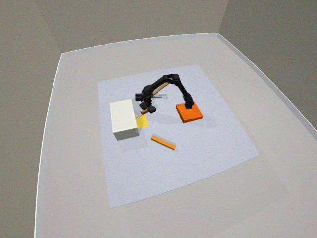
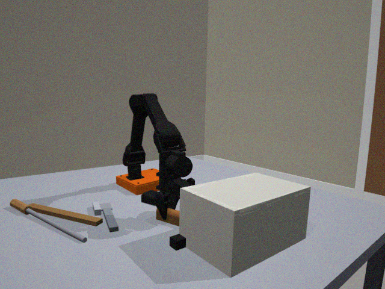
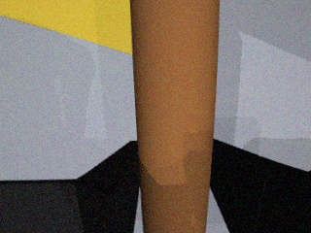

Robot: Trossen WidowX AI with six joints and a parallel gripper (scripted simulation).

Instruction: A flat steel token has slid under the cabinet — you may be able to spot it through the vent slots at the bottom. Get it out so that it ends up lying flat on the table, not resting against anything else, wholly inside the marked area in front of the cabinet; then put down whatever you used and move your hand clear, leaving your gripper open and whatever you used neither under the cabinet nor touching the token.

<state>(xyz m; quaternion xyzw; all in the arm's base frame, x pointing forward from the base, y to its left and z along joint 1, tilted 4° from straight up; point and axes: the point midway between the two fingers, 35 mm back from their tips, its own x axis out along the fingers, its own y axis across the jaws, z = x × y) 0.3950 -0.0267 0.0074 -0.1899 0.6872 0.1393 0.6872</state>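
My gripper (image 1: 147, 109) (image 2: 169, 211) (image 3: 170, 148) is shut on a round wooden handle (image 1: 143, 111) (image 2: 172, 217) (image 3: 176, 73), held low in front of the cabinet (image 1: 123, 115) (image 2: 248, 192). In the top view a thin grey shaft (image 1: 138, 116) runs from the handle to the cabinet's front edge; its far end is hidden. The yellow marked area (image 1: 142, 121) (image 3: 58, 19) lies against the cabinet's front, beside the tool. The steel token is not visible in any view, and the vent slots are not seen.
An orange bar (image 1: 163, 142) lies beyond the marked area. On the arm's other side lie a wooden bar (image 2: 65, 214), a grey rod (image 2: 56, 224) with a wooden grip, and a grey metal piece (image 1: 163, 96) (image 2: 110, 219). A black cube (image 2: 177, 241) is beside the cabinet.
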